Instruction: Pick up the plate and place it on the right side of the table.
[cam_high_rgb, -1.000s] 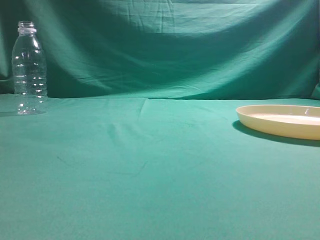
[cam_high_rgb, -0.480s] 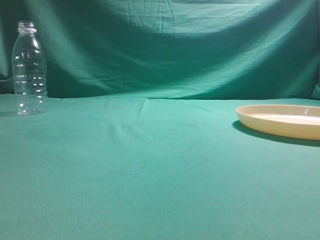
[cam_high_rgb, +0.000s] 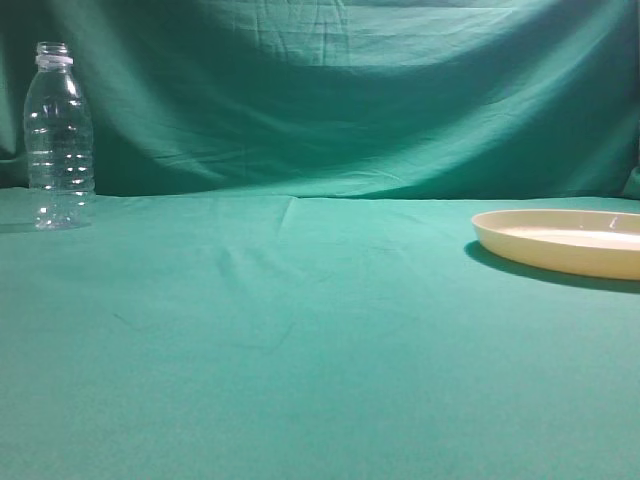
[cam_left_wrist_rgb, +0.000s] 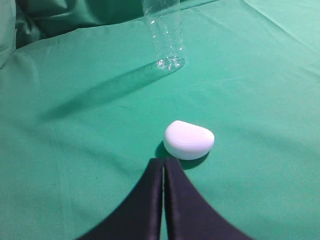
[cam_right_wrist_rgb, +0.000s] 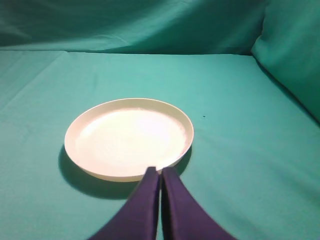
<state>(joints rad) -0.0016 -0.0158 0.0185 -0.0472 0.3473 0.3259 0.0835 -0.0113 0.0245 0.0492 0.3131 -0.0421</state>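
Observation:
The cream-yellow plate (cam_high_rgb: 565, 242) lies flat on the teal-green table (cam_high_rgb: 320, 340) at the right edge of the exterior view. It also shows in the right wrist view (cam_right_wrist_rgb: 129, 137), just beyond my right gripper (cam_right_wrist_rgb: 160, 171). That gripper is shut and empty, its tips above the plate's near rim. My left gripper (cam_left_wrist_rgb: 163, 161) is shut and empty, just short of a small white rounded object (cam_left_wrist_rgb: 188, 139). Neither gripper shows in the exterior view.
A clear plastic bottle (cam_high_rgb: 58, 138) stands upright at the far left near the backdrop; its lower part shows in the left wrist view (cam_left_wrist_rgb: 165, 35). Green cloth backdrop (cam_high_rgb: 330, 90) rises behind the table. A cloth fold (cam_right_wrist_rgb: 292, 55) rises right of the plate.

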